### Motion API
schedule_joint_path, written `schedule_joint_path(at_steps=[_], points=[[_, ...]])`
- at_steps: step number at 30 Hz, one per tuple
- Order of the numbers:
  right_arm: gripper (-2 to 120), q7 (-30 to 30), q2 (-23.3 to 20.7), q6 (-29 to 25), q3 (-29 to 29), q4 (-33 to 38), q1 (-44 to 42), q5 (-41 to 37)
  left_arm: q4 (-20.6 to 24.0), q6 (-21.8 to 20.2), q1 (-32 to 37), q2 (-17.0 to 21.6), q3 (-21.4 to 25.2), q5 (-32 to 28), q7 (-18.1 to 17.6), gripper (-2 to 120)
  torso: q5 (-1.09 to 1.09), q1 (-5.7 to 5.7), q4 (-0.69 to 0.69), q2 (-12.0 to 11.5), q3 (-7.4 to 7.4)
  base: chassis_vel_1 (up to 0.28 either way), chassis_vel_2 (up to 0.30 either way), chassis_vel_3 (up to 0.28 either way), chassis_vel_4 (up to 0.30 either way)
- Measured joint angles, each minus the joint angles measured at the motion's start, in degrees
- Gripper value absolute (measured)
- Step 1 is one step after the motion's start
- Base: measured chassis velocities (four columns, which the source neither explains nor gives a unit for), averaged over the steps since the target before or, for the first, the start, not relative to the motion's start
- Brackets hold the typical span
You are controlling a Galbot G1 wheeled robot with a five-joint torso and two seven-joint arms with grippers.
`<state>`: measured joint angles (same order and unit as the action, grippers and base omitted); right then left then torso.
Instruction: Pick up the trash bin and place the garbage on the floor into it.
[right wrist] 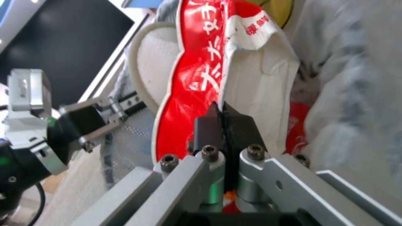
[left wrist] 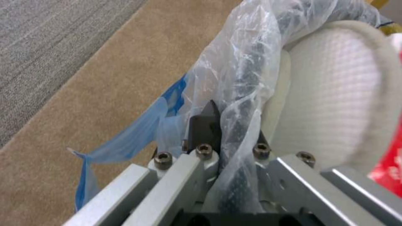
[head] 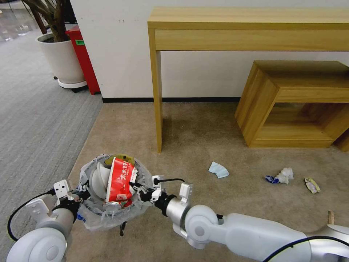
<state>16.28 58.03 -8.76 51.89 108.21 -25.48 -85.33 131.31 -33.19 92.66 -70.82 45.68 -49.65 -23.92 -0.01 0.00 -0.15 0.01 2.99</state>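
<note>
The trash bin (head: 109, 214), lined with a clear crinkly bag, hangs above the beige floor (head: 203, 138) at lower left. My left gripper (head: 81, 194) is shut on its bagged rim (left wrist: 247, 72), the fingers (left wrist: 201, 125) pinching the plastic. Inside the bin stand a white slipper (head: 97, 178) (left wrist: 335, 94) and a red wrapper (head: 120, 180). My right gripper (head: 140, 191) (right wrist: 222, 116) reaches over the bin's other side and is shut on the edge of that red wrapper (right wrist: 197, 72). Garbage on the floor: a light-blue face mask, crumpled paper (head: 281, 175), a small wrapper (head: 312, 185) and a wooden stick (head: 331, 217).
A tall wooden desk (head: 247, 25) stands against the wall, its leg (head: 157, 102) just beyond the bin. A low wooden shelf (head: 291, 105) sits under it on the right. A white plant pot (head: 63, 62) and a red bin (head: 85, 58) stand far left by the grey ribbed carpet (head: 32, 109).
</note>
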Motion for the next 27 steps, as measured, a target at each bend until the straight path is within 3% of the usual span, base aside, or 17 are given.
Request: schedule_joint_path(at_steps=[13,19,27], points=[[0,10.42,3.82,3.89,1.44,-1.99,1.33,-0.63,0.45,-0.01,0.19,-0.18,-0.33,0.09,0.16,1,0.0,0.0,-0.01,0.0,0.0,0.0,0.0,0.0,0.0],[18,12.78,4.19,4.92,1.17,-2.4,1.14,0.14,0.4,0.03,0.2,-0.3,-0.48,0.34,0.18,1,0.0,0.0,-0.01,0.0,0.0,0.0,0.0,0.0,0.0],[50,12.45,3.08,3.48,0.1,-0.87,0.74,1.29,-0.98,0.06,0.0,-0.15,-0.7,0.46,0.5,1,0.01,0.0,-0.01,0.0,0.0,0.0,0.0,0.0,0.0]])
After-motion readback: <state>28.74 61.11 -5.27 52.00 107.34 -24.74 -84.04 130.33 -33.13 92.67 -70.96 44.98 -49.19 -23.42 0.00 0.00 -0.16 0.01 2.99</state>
